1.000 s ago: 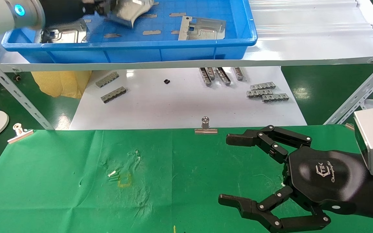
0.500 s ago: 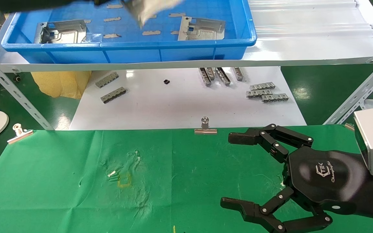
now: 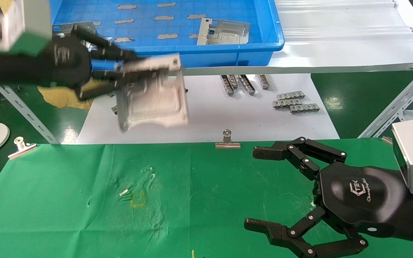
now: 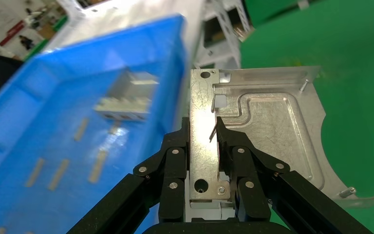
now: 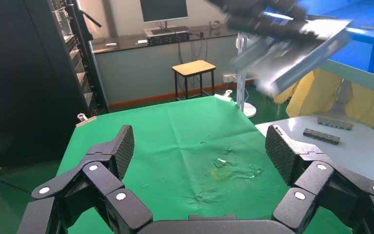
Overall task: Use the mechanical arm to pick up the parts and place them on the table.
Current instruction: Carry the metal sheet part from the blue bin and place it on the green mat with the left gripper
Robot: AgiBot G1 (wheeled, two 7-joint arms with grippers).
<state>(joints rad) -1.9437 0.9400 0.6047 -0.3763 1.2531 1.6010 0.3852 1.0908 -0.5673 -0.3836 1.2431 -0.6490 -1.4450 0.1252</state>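
Observation:
My left gripper is shut on a silver plate part and holds it in the air in front of the blue tray, above the white board. In the left wrist view the fingers pinch the plate's bent lip. One more part lies in the tray; another shows partly behind my left hand. My right gripper is open and empty, high over the right side of the green cloth table. The yellow square mark also shows in the right wrist view.
The white board beyond the cloth carries grey comb strips. Binder clips hold the cloth's far edge. Slanted shelf struts stand at both sides. A yellow bag lies at the left.
My left arm has lifted the plate out of the blue tray and carried it down and nearer, over the white board. The right arm has stayed in place.

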